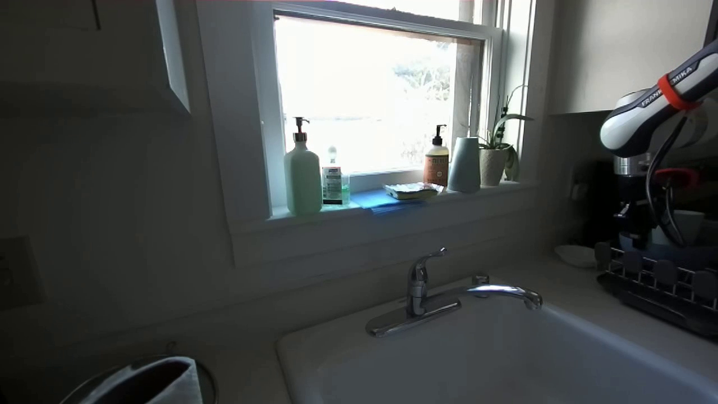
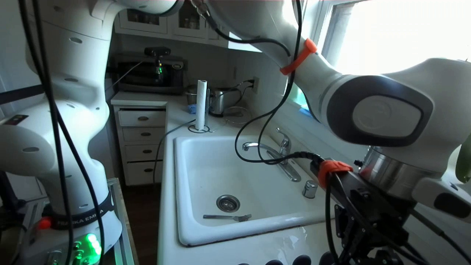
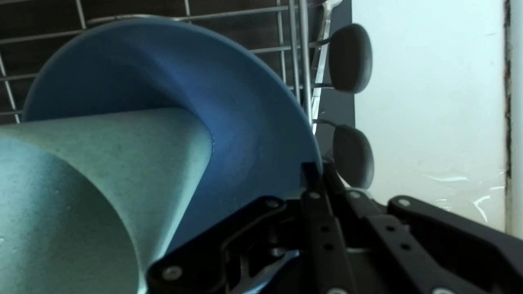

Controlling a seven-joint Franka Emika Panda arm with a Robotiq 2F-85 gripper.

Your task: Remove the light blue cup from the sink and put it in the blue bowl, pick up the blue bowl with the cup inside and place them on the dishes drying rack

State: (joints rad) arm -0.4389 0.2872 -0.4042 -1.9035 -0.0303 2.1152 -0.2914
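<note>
The blue bowl (image 3: 253, 122) is inside or just over the dishes drying rack (image 3: 304, 61) in the wrist view. Whether its base rests on the wires is hidden. The light blue cup (image 3: 175, 143) lies tilted inside the bowl, its mouth toward the camera. My gripper (image 3: 320, 173) is shut on the bowl's rim, one finger inside and one outside, beside the rack's dark prongs. In an exterior view, the gripper (image 1: 638, 241), cup (image 1: 685, 224) and bowl (image 1: 701, 257) show dimly behind the rack's prongs (image 1: 666, 273). The sink (image 2: 179, 191) has no cup in it.
A fork (image 2: 226, 218) lies in the sink near the drain. The chrome faucet (image 1: 418, 286) stands behind it. A white dish (image 1: 576, 256) is beside the rack. Soap bottles (image 1: 303, 179), a grey-blue tapered cup (image 1: 464, 165) and a plant line the windowsill.
</note>
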